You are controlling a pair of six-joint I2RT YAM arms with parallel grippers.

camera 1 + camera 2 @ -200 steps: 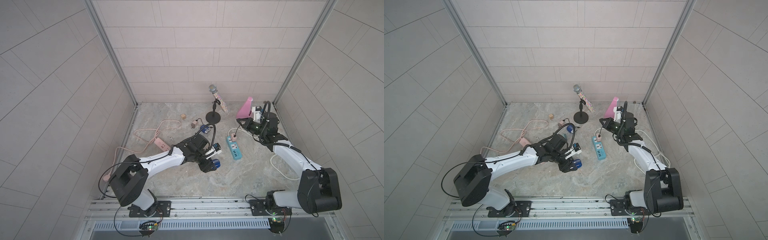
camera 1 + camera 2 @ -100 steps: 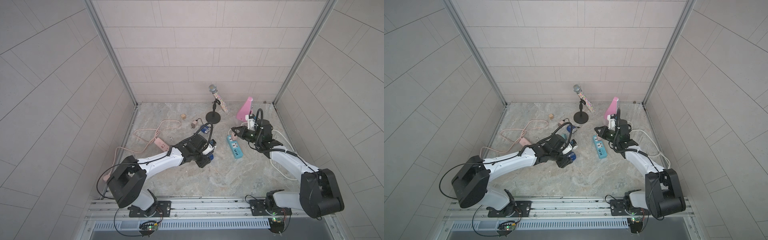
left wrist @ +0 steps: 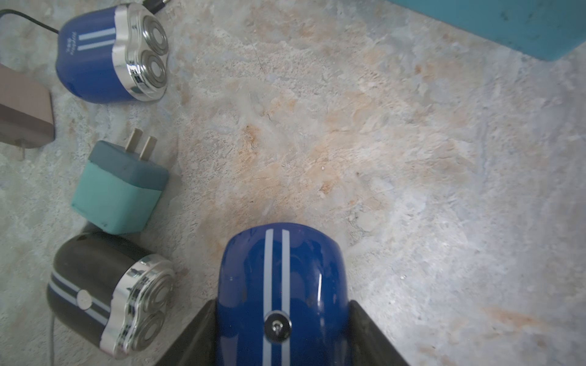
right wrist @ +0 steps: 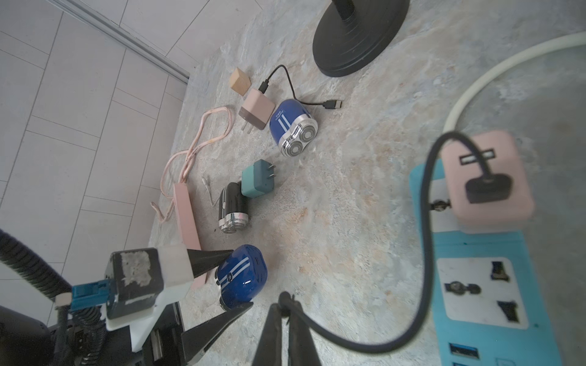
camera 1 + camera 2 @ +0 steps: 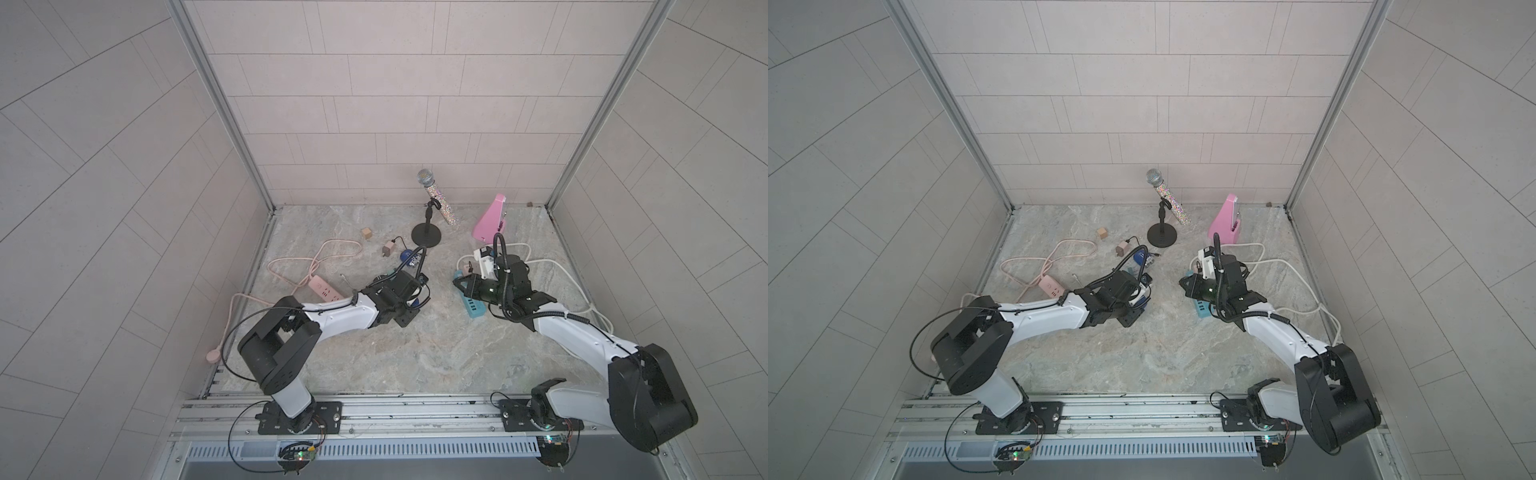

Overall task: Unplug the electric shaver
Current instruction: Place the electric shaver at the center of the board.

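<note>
The blue electric shaver (image 3: 282, 269) was held across its width by the left gripper (image 3: 282, 313). The black cable (image 4: 425, 253), its free end pinched in the closed right gripper (image 4: 285, 301), was seen just beside the shaver and judged detached from it.

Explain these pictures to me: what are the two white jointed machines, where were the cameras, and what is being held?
They are two robot arms, each ending in a two-fingered gripper. The two wide pictures come from one camera head above the marbled tabletop; the two close-ups come from cameras on the arms' wrists. The left gripper holds a glossy blue electric shaver with white stripes. The right gripper is shut on the loose end of a black cable, which runs to a pink adapter plugged into a teal power strip. Lying nearby: another blue shaver, a black shaver, a teal plug, a pink power strip and a glittery microphone on a stand.
</note>
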